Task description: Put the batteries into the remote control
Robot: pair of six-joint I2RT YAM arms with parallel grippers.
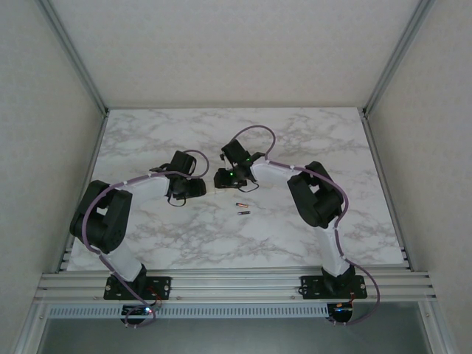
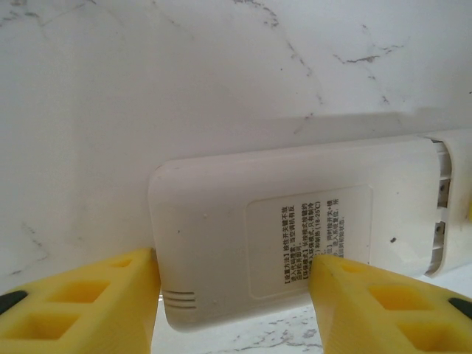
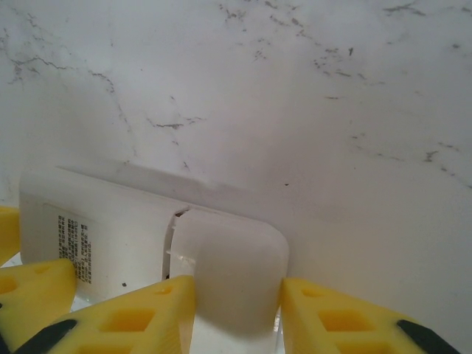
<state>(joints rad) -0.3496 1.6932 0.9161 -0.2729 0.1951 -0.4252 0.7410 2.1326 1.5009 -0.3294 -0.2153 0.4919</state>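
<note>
Two batteries (image 1: 242,209) wait; my left gripper (image 2: 232,265), spread, braces the remote (image 2: 295,214) so the right gripper (image 3: 236,287) can pinch its cover (image 3: 232,254) free.

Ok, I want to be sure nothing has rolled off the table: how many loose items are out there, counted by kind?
batteries: 2
remote: 1
battery cover: 1
total: 4
</note>
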